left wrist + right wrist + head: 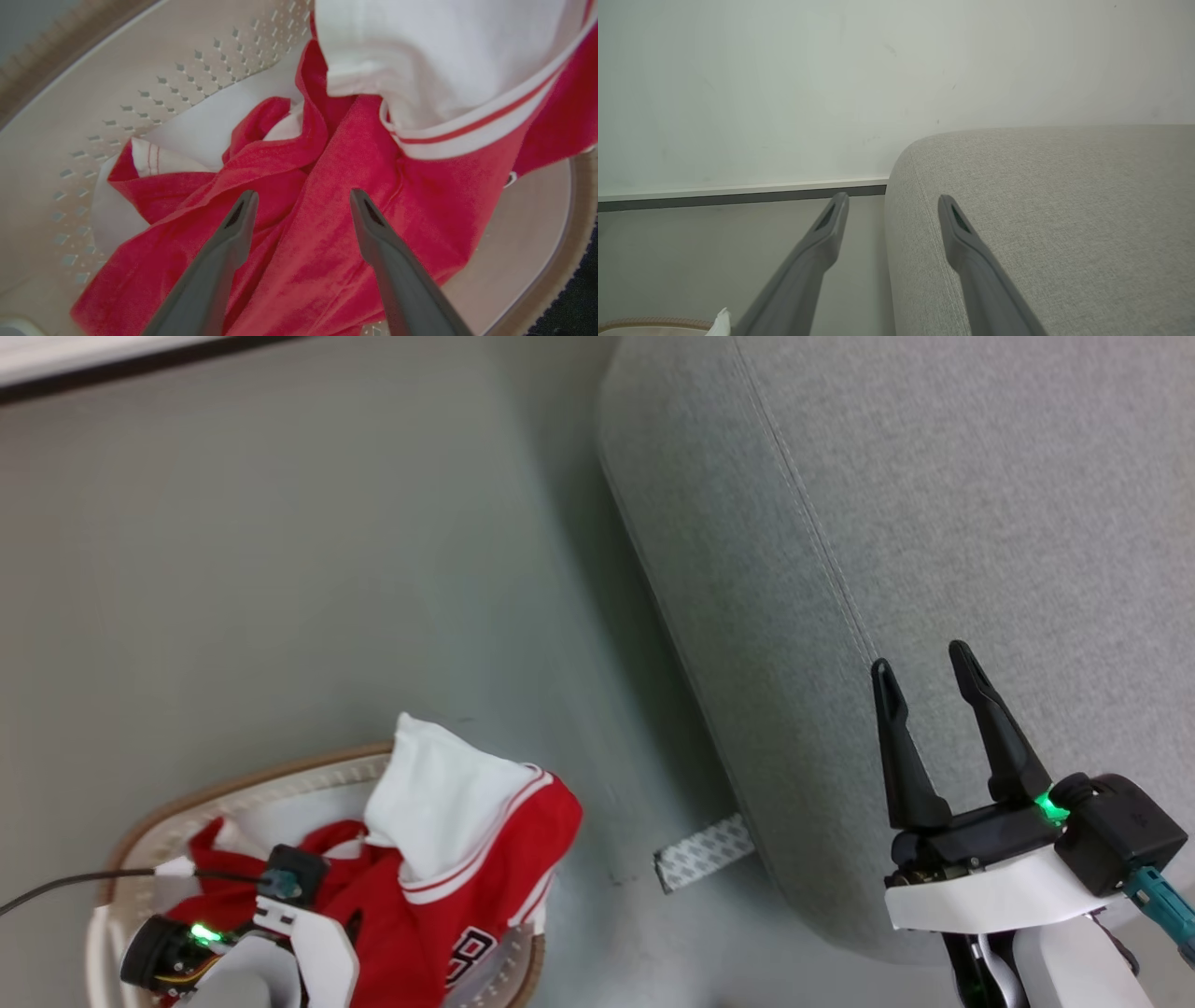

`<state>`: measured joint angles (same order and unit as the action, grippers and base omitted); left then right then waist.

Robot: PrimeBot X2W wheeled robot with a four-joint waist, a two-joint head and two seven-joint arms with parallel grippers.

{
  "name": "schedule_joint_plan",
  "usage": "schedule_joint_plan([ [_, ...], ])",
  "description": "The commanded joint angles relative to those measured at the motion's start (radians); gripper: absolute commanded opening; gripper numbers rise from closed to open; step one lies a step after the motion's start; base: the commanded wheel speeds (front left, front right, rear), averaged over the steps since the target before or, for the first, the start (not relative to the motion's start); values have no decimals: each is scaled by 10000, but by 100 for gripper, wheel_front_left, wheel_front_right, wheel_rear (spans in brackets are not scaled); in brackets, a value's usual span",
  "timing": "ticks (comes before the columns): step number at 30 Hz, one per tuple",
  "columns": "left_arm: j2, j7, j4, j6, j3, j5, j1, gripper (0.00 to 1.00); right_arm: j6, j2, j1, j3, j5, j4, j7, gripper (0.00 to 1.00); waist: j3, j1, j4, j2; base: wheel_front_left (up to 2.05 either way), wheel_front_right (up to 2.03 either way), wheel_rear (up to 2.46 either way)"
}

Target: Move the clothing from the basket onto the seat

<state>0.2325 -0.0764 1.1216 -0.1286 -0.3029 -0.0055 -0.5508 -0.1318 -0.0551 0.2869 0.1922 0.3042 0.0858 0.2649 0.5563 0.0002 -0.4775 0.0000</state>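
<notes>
Evidently barely begun: noted all visible clothing (pixel 448 887) heaped in basket (pixel 233 782), one white fold over its rim. Saw left gripper (pixel 303 196) spread just above that heap, pinching nothing; right gripper (pixel 920 655) spread, empty, well away from basket, over seat (pixel 934 523) carrying no garment in view

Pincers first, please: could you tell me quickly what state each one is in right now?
Left pincer: open, over the clothing in the basket, gripping nothing.
Right pincer: open, empty, by the seat.
</notes>
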Motion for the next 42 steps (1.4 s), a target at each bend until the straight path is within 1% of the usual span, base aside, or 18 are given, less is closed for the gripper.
schedule_joint_plan([
  [1, 172, 84, 226, -17, -263, 65, -208, 100, 21, 53, 175, 100, 139, -68, -9, 100, 472, -2, -380, 0, 0, 0, 0],
  [4, 395, 245, 654, -21, -815, -70, -482, 100, 21, 53, 308, 241, 445, -136, -8, 100, 795, -2, -561, 0, 0, 0, 0],
  [7, 534, 459, 968, -22, -1172, -318, -717, 100, 21, 54, 416, 294, 655, -130, -8, 100, 1088, -2, -679, 0, 0, 0, 0],
  [11, 537, 639, 1183, -24, -1699, -597, -910, 100, 21, 56, 461, 319, 826, -124, -9, 100, 1363, -2, -737, 0, 0, 0, 0],
  [13, 506, 651, 1217, -24, -1848, -833, -1018, 0, 21, 56, 506, 288, 876, -119, -8, 100, 1414, -2, -697, 0, 0, 0, 0],
  [19, 178, 526, 1248, -25, -2296, -1381, -1138, 0, 21, 48, 636, 375, 747, -9, -8, 100, 1170, -2, -417, 0, 0, 0, 0],
  [26, -184, 174, 1289, -26, -2579, -2057, -961, 0, 21, 43, 467, 132, 327, 47, -8, 100, 404, -2, 22, 0, 0, 0, 0],
  [30, -515, -542, 1141, -24, -2557, -2558, -767, 0, 21, 42, 322, -14, 43, 153, -8, 100, -399, -2, 537, 0, 0, 0, 0],
  [34, -894, -1187, 1002, -24, -2746, -3046, -495, 0, 21, -2, 159, 17, -230, 253, -8, 100, -1397, -2, 1147, 0, 0, 0, 0],
  [38, -1098, -1613, 738, -25, -2886, -3579, -175, 0, 21, -197, -29, 36, -332, 301, -9, 100, -2273, -2, 1732, 0, 0, 0, 0],
  [39, -1098, -1613, 738, -25, -2886, -3579, -175, 0, 21, -197, -29, 36, -332, 301, -9, 100, -2273, -2, 1732, 0, 0, 0, 0],
  [42, -1157, -1784, 434, -25, -3040, -3888, 32, 0, 21, -363, -287, -59, -339, 362, -9, 100, -2845, -2, 2199, 0, 0, 0, 0],
])
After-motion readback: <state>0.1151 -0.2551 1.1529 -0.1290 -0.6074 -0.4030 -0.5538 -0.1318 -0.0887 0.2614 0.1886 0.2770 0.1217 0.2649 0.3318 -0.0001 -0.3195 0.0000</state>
